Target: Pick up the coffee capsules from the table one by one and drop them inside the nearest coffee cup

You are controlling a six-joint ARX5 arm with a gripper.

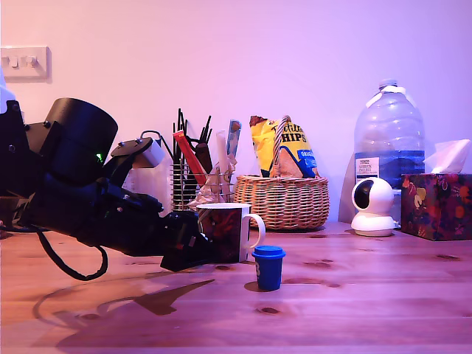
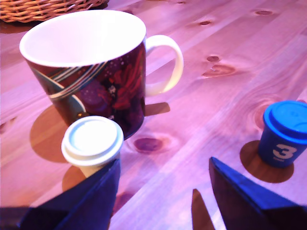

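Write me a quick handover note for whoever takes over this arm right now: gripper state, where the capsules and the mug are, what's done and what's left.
Gripper: open, empty, low over the table, aimed at the mug.
Mug: upright on the table in front of the wicker basket; what shows of its inside in the wrist view is empty.
White capsule: on the table, right by the mug's base, next to one fingertip.
Blue capsule: marked 3, on the table, on the exterior view's right of the mug, apart from it.
Done: no capsule seen in the mug.
Left: both capsules, one at a time; the white one looks the nearer.
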